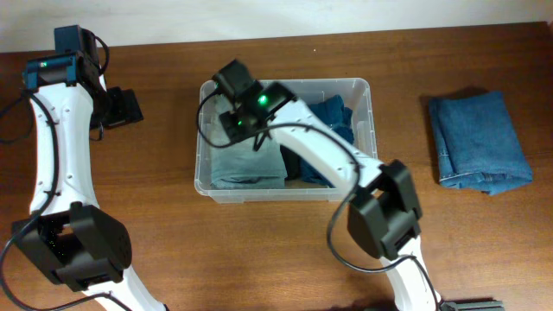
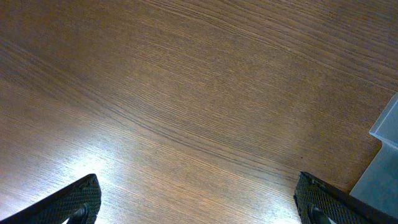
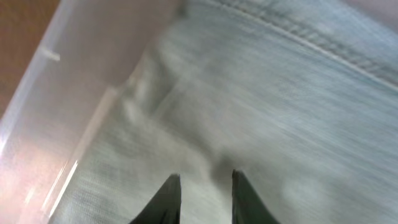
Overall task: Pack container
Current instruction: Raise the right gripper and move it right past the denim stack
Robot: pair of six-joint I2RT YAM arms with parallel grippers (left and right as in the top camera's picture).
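Observation:
The clear plastic container (image 1: 371, 112) stands mid-table. Inside it a pale grey-green folded garment (image 1: 246, 164) lies on the left and darker blue garments (image 1: 333, 117) on the right. My right gripper (image 1: 240, 121) reaches down into the container's left half. In the right wrist view its fingers (image 3: 205, 180) stand close together, holding nothing, above the pale garment (image 3: 280, 106) next to the container wall (image 3: 74, 93). My left gripper (image 1: 130, 105) is open and empty over bare table, left of the container. Its fingers (image 2: 199, 205) are wide apart, with the container corner (image 2: 382, 162) at the right edge.
A folded blue denim garment (image 1: 479, 142) lies on the wooden table at the far right. The right arm's base (image 1: 454, 307) stands well clear of the container, to its front right.

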